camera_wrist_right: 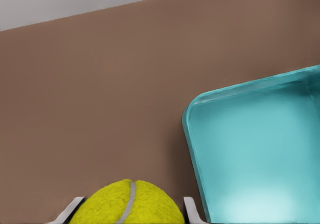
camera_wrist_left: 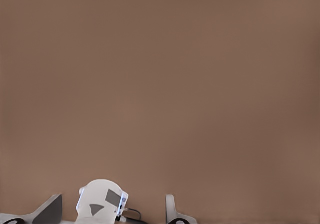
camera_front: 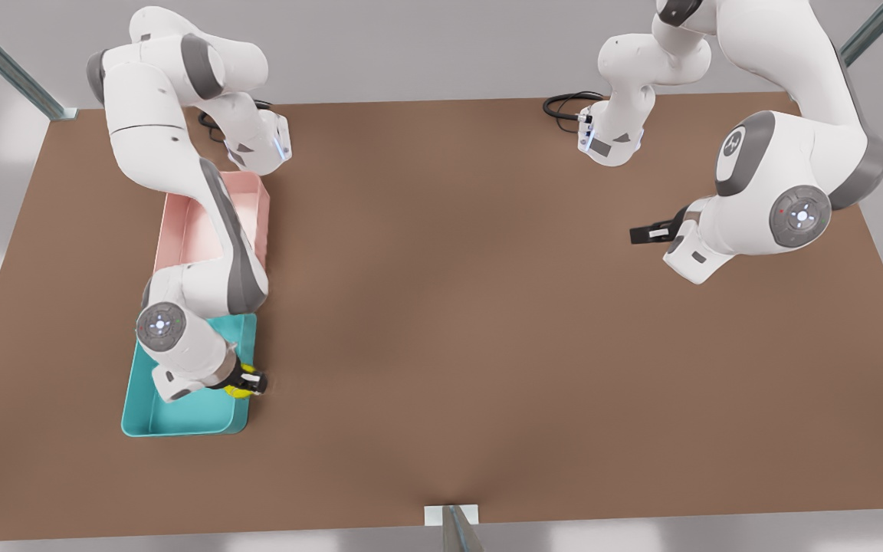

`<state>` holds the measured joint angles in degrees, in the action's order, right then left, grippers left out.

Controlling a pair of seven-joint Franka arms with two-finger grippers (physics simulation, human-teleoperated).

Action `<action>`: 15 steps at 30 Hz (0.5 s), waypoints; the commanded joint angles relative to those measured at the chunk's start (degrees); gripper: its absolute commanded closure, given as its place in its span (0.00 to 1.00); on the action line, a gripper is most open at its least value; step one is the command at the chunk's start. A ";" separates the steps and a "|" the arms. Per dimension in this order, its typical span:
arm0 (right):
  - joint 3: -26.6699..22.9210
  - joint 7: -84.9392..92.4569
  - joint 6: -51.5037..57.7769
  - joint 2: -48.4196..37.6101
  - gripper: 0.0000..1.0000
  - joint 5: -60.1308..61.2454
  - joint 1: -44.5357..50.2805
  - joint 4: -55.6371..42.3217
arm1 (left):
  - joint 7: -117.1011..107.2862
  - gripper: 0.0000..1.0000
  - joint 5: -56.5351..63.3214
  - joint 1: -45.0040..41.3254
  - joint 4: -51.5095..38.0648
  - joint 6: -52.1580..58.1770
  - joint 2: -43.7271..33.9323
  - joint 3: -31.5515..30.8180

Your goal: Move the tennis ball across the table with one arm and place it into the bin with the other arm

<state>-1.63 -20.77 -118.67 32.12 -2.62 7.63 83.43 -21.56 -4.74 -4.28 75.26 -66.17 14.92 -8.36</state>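
You see the right gripper (camera_front: 251, 381) clamping the tennis ball (camera_front: 240, 390) over the bin's (camera_front: 181, 418) rim, lower left; the bin holds nothing. The left gripper (camera_front: 645, 234), fingers spread, waits at right.

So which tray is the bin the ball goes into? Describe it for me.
On the brown table, two trays lie end to end at the front view's left. The bin is the teal one, nearer the camera, beside the right gripper holding the tennis ball; its neighbour is pink.

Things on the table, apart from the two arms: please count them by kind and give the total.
Trays: 2, the teal bin and the pink tray
Balls: 1, the tennis ball, held by the right gripper
Total: 3
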 commanded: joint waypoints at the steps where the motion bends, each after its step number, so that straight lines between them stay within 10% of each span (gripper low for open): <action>1: -4.08 45.64 12.24 0.13 0.24 -0.81 -1.12 -0.11 | -0.24 0.00 0.00 -0.03 -0.02 0.60 -0.06 -0.08; 9: -8.04 44.76 8.19 5.23 0.00 1.12 -1.12 -0.73 | -0.24 0.00 0.08 -0.29 0.24 0.51 0.11 -0.08; 15: -0.75 19.01 35.69 -20.25 0.00 1.83 -0.51 -1.52 | -0.24 0.00 0.09 -0.29 0.42 0.69 0.02 -0.17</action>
<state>-2.70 -1.45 -98.19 14.96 -1.00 7.33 81.82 -21.71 -4.70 -4.57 75.69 -65.69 14.99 -8.42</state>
